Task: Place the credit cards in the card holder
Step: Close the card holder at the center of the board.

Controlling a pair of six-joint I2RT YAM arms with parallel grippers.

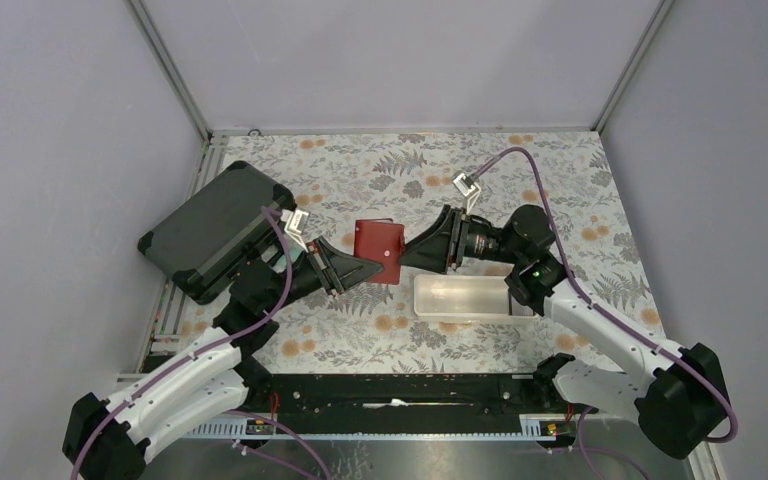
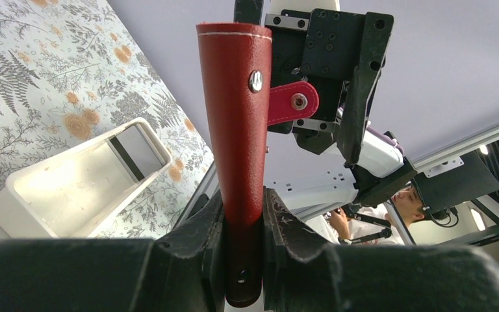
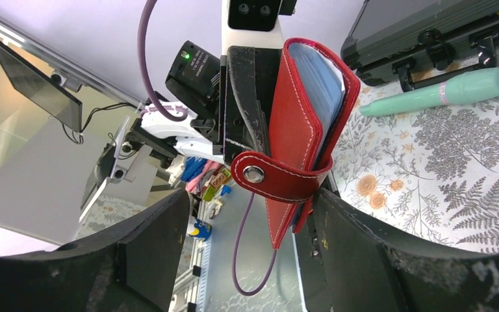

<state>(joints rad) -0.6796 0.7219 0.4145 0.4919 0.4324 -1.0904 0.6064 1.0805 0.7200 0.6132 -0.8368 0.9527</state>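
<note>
The red wallet (image 1: 378, 250) hangs above the table between my two grippers. My left gripper (image 1: 358, 270) is shut on its lower edge, seen close in the left wrist view (image 2: 243, 260), with the wallet (image 2: 234, 130) standing up from the jaws. Its strap (image 2: 292, 101) sticks out sideways, unfastened. My right gripper (image 1: 412, 255) is open; in the right wrist view (image 3: 250, 240) its jaws stand wide apart, and the wallet (image 3: 295, 130) is close to one finger. Light blue cards (image 3: 321, 84) sit inside the wallet. No yellow-brown card shows.
A long white tray (image 1: 460, 297) lies under the right arm and also shows in the left wrist view (image 2: 78, 182). A big dark grey case (image 1: 215, 230) lies at the left. A mint-green pen-like thing (image 3: 435, 94) lies beside the case (image 3: 429, 32).
</note>
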